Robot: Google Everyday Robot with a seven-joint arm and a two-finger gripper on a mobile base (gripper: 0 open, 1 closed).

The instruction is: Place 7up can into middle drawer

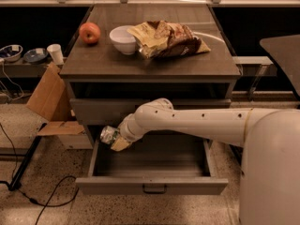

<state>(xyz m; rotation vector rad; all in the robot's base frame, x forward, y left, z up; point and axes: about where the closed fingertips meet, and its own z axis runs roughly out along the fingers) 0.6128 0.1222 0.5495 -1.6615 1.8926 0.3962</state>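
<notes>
The 7up can (109, 134) is a small pale can with green marks, lying on its side in my gripper (116, 140). The gripper is shut on the can and holds it over the left edge of the open middle drawer (150, 185), just above the drawer's left wall. My white arm reaches in from the right across the drawer's back. The drawer is pulled out towards the front, and the part of its inside that shows looks bare.
On the cabinet top (93, 64) are a red apple (89, 32), a white bowl (123, 39) and a crumpled chip bag (168, 38). A cardboard box (49, 100) leans at the left. A white paper cup (56, 53) stands on a side shelf. Cables (28, 191) lie on the floor.
</notes>
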